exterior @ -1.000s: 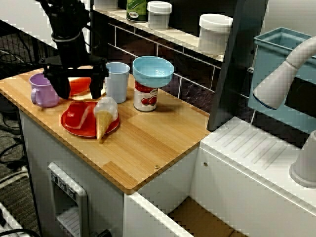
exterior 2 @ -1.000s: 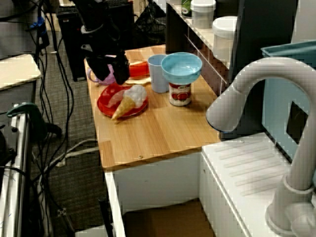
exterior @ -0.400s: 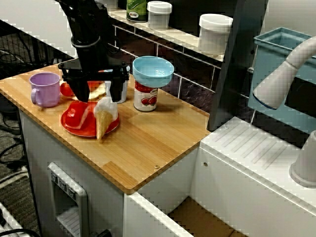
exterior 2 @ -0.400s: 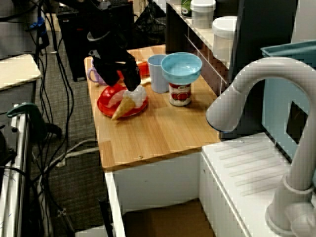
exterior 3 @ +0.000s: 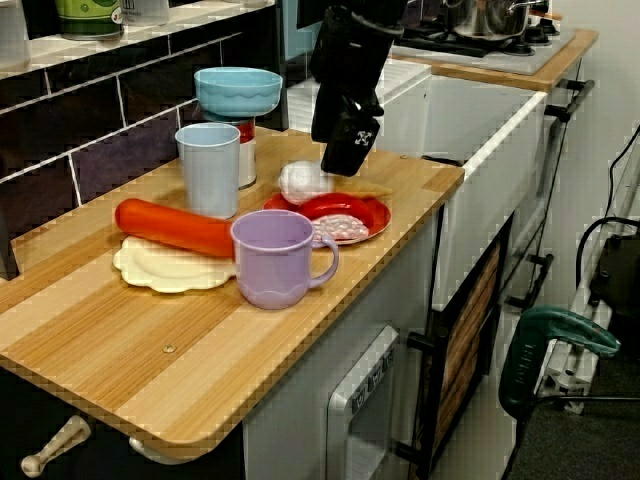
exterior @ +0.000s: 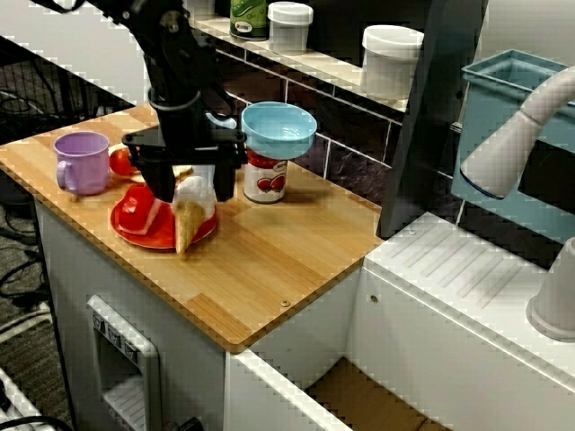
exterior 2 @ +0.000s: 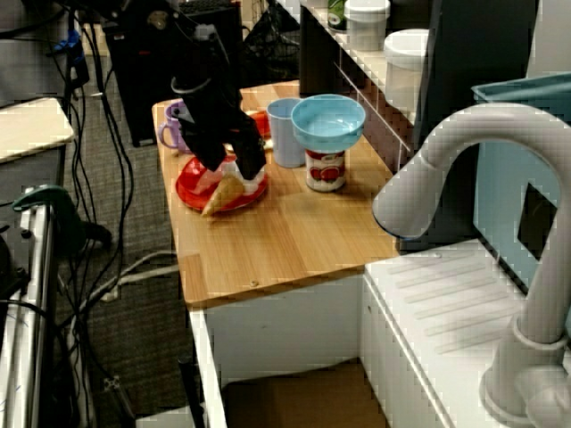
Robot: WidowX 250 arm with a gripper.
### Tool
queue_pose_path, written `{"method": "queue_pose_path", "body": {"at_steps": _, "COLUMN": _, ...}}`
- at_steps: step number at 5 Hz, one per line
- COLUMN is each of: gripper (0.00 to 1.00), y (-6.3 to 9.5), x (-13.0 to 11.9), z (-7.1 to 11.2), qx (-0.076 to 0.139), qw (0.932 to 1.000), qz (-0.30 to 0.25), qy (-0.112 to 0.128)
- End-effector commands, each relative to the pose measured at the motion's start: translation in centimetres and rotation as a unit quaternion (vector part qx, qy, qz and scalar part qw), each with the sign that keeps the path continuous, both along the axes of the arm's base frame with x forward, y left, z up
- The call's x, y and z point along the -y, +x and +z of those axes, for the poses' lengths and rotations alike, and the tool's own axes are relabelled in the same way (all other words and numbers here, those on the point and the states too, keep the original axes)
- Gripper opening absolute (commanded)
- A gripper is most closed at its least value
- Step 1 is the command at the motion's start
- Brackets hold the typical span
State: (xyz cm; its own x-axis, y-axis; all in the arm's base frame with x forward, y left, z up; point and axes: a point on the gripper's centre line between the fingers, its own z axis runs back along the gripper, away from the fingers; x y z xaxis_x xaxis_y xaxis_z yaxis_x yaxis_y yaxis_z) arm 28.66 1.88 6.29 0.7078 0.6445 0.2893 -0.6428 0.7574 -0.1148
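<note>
End effector sits low over the ice cream cone, fingers spread wide, one on each side of the white scoop. It holds nothing. Whether the fingers touch the scoop can't be told from the front view or the sink-side view. Low side view: end effector body is just above the scoop, slightly tilted.

Cone lies on its side on the red plate. Scoop end is under the end effector, and the tip points toward the front edge of the worktop, over the plate rim. Red-pink slice shares the plate, beside the cone.

Purple mug stands near the plate, at the worktop's end. Orange sausage-shaped piece lies on a cream plate just beside the mug. Blue cup stands next to a tin can with a blue bowl on top, close behind the end effector.
</note>
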Motion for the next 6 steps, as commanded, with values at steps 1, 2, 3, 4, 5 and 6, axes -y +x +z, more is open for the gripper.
{"method": "queue_pose_path", "body": {"at_steps": 1, "gripper": 1.0, "y": 0.9, "x": -0.4, "z": -0.7, "qx": 0.011, "qw": 0.9998, "qz": -0.003, "qy": 0.014}}
{"method": "queue_pose_path", "body": {"at_steps": 2, "gripper": 1.0, "y": 0.8, "x": -0.5, "z": -0.9, "qx": 0.006, "qw": 0.9998, "qz": -0.006, "qy": 0.017}}
{"method": "queue_pose_path", "body": {"at_steps": 3, "gripper": 1.0, "y": 0.7, "x": -0.9, "z": -1.2, "qx": 0.003, "qw": 0.9998, "qz": -0.004, "qy": 0.018}}
{"method": "queue_pose_path", "body": {"at_steps": 4, "gripper": 1.0, "y": 0.6, "x": -1.0, "z": -1.8, "qx": 0.001, "qw": 0.9997, "qz": -0.005, "qy": 0.024}}
{"method": "queue_pose_path", "body": {"at_steps": 5, "gripper": 1.0, "y": 0.5, "x": -1.2, "z": -2.1, "qx": 0.002, "qw": 0.9996, "qz": -0.005, "qy": 0.028}}
{"method": "queue_pose_path", "body": {"at_steps": 6, "gripper": 0.0, "y": 0.5, "x": -1.3, "z": -2.3, "qx": -0.002, "qw": 0.9997, "qz": -0.005, "qy": 0.025}}
